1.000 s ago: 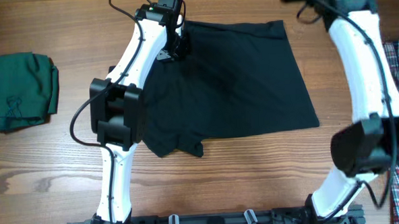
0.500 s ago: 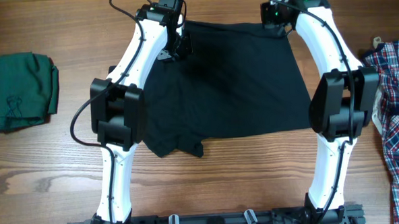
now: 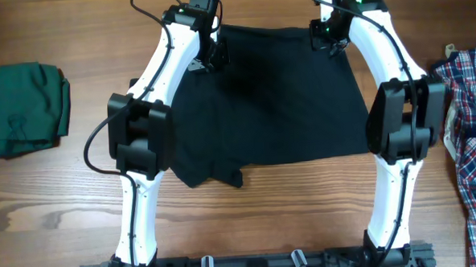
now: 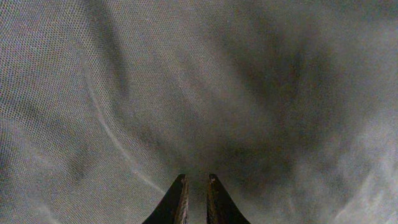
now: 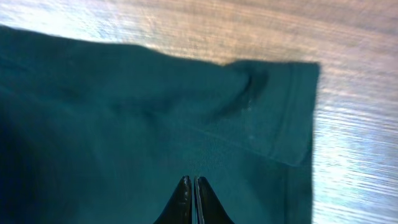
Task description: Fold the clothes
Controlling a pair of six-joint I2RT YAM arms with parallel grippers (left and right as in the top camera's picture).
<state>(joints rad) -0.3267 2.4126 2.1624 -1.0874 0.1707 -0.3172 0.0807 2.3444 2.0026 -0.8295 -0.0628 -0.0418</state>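
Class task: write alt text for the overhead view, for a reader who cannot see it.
A black shirt lies spread on a wooden table, the left pincer at its far left corner, the right pincer at its far right. A green cloth lies left, a plaid cloth right.

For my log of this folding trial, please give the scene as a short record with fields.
garment: black soft-cloth shirt, spread out on wooden table
left gripper: at shirt's far left corner, narrow finger gap, grasp unclear
right gripper: shut, at shirt's far right corner
aside: folded green cloth at left; red-blue plaid cloth at right
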